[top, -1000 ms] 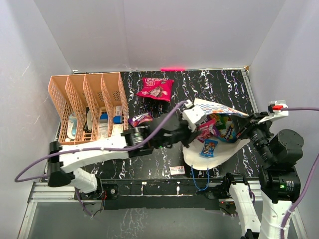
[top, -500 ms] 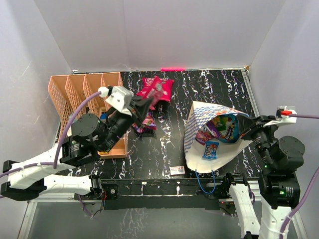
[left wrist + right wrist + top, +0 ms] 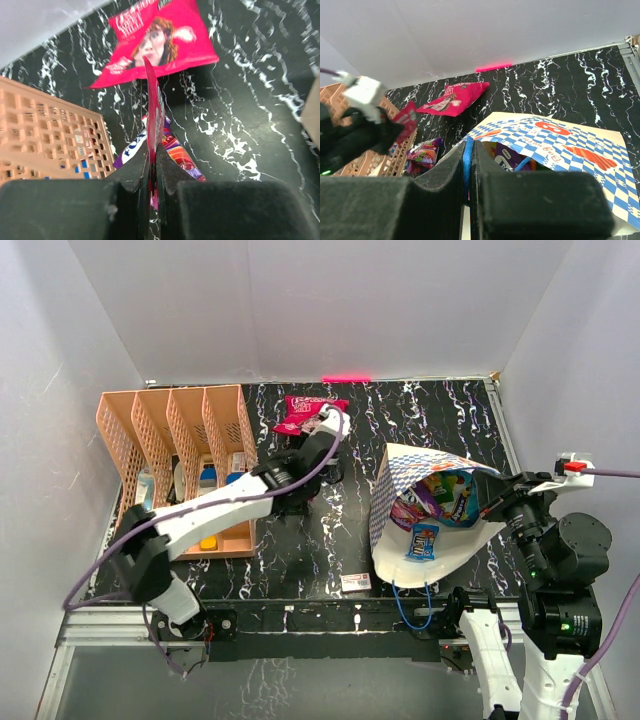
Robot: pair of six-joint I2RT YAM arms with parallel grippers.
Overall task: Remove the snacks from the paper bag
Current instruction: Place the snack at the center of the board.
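Since the second before, when my left gripper (image 3: 152, 150) had been buried in the mouth of the paper bag (image 3: 398, 478), the whole arm had swung out to the left. It now reached across the black marbled table (image 3: 430, 410) toward the far side, with a thin magenta packet (image 3: 153, 100) pinched edge-on between its clenched fingers. That meant one more item was out of the bag, though not yet set down. It hung just above the big pink packet (image 3: 300, 408) already lying flat near the back wall and a purple packet (image 3: 177, 155) close to the orange rack (image 3: 170, 435). I judged the next move was simply to let go there. The left arm lay stretched long from its base, forearm passing the rack, wrist pitched down over the drop spot. My right gripper (image 3: 470, 165) had not shifted. It stayed clamped on the bag's blue cord handle (image 3: 467, 150), holding the mouth open toward me. Several snacks (image 3: 445, 495) remained inside, with a blue packet (image 3: 421, 538) nearest the opening.
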